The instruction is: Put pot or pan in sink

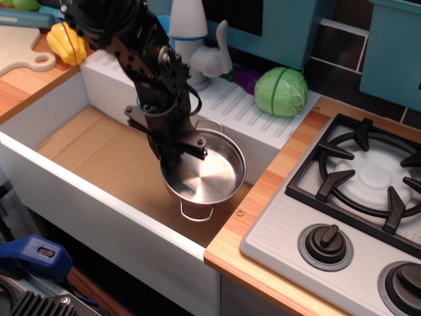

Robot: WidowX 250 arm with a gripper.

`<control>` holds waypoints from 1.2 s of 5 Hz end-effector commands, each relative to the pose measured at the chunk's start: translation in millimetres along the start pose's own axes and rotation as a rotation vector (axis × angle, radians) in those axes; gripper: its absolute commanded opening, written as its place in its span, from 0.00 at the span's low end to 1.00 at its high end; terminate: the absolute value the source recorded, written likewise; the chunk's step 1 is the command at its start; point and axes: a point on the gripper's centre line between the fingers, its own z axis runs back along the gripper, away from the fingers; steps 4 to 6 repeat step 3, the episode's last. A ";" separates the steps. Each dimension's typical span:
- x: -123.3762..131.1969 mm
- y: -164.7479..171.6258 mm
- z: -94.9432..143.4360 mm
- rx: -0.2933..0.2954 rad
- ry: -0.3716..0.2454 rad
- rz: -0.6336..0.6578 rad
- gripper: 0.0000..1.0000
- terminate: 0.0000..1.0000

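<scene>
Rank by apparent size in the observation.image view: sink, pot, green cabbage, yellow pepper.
1. sink, by far the largest.
2. pot, held by the gripper down in the basin.
3. green cabbage on the back ledge.
4. yellow pepper, partly hidden by the arm and farther back, so its gap to the cabbage is unsure.

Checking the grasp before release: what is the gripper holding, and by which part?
The gripper holds the steel pot by its rim on the left side, jaws closed over the wall, inside the sink.
</scene>
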 end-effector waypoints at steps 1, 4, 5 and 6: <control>-6.3 8.7 -8.9 -0.026 -0.049 0.000 0.00 0.00; -6.3 8.7 -8.9 -0.026 -0.049 0.000 1.00 1.00; -6.3 8.7 -8.9 -0.026 -0.049 0.000 1.00 1.00; -6.3 8.7 -8.9 -0.026 -0.049 0.000 1.00 1.00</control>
